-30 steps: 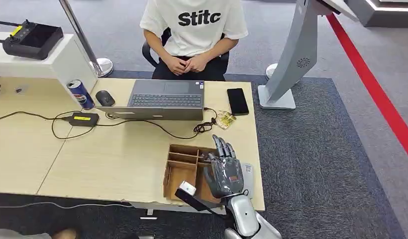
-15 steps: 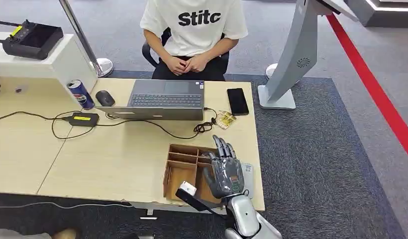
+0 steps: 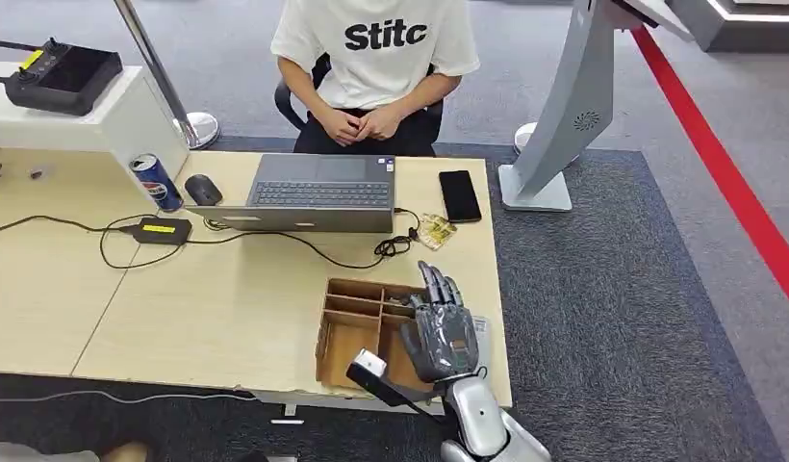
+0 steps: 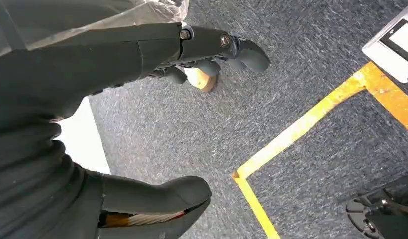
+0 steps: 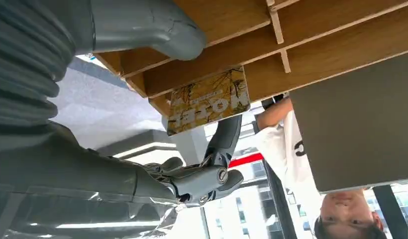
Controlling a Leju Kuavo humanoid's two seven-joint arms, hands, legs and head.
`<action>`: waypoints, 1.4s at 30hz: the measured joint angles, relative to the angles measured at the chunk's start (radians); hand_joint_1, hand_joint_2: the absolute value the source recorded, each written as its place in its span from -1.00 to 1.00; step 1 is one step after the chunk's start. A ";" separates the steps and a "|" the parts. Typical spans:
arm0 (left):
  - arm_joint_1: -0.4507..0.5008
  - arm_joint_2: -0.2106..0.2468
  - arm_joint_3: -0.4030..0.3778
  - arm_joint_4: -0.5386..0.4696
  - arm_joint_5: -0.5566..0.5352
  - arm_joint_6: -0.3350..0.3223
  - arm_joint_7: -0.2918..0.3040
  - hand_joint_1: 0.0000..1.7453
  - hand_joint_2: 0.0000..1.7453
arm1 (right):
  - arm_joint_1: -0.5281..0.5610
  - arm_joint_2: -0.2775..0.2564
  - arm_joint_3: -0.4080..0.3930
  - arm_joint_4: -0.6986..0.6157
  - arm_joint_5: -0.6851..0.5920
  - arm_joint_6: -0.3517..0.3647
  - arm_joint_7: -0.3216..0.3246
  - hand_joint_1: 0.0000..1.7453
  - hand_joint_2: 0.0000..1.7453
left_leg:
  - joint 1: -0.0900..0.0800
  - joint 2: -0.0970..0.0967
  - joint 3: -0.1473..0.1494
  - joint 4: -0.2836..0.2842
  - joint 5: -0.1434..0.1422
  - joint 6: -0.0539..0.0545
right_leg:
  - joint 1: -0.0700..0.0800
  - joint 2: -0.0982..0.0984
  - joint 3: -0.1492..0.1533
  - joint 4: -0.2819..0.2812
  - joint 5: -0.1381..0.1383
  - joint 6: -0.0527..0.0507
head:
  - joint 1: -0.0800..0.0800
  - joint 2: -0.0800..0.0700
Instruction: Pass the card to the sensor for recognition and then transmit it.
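We see yellow cards by the laptop's cable and another card (image 5: 208, 99), yellow-brown with printed letters, standing in the wooden organiser (image 3: 357, 318) near the front edge of the surface (image 3: 227, 289). Our right hand (image 3: 441, 332) hovers over the organiser's right side; in the wrist view its thumb (image 5: 157, 30) and one dark finger (image 5: 227, 134) lie to either side of the card, but we cannot tell whether they pinch it. Our left hand (image 4: 142, 59) hangs over carpet, fingers apart, holding nothing. On the surface we count one laptop (image 3: 321, 192), one phone (image 3: 459, 195), one can (image 3: 157, 182), one mouse (image 3: 203, 189). One person (image 3: 376, 58) sits behind the laptop.
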 joint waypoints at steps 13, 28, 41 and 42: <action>0.002 0.001 0.002 0.000 -0.002 0.000 0.000 -1.00 1.00 | 0.003 -0.018 -0.015 0.000 0.006 0.003 0.002 0.00 1.00 | 0.000 0.000 0.000 0.000 0.000 0.000 | 0.000 0.000 0.000 0.000 0.000 0.000 | 0.000 0.000; 0.002 0.001 0.002 0.000 -0.006 0.000 -0.001 -1.00 1.00 | 0.003 -0.019 -0.017 0.000 0.007 0.000 -0.002 -0.06 1.00 | 0.000 0.000 0.000 0.000 0.000 0.000 | 0.000 0.000 0.000 0.000 0.000 0.000 | 0.000 0.000; 0.002 0.001 0.002 0.000 -0.013 -0.003 -0.001 -1.00 1.00 | -0.001 -0.019 -0.023 0.000 0.011 -0.007 -0.006 -0.06 1.00 | 0.000 0.000 0.000 0.000 0.000 0.000 | 0.000 0.000 0.000 0.000 0.000 0.000 | 0.000 0.000; 0.002 0.001 0.002 0.000 -0.014 -0.003 -0.001 -1.00 1.00 | -0.001 -0.019 -0.024 0.000 0.012 -0.007 -0.007 -0.08 1.00 | 0.000 0.000 0.000 0.000 0.000 0.000 | 0.000 0.000 0.000 0.000 0.000 0.000 | 0.000 0.000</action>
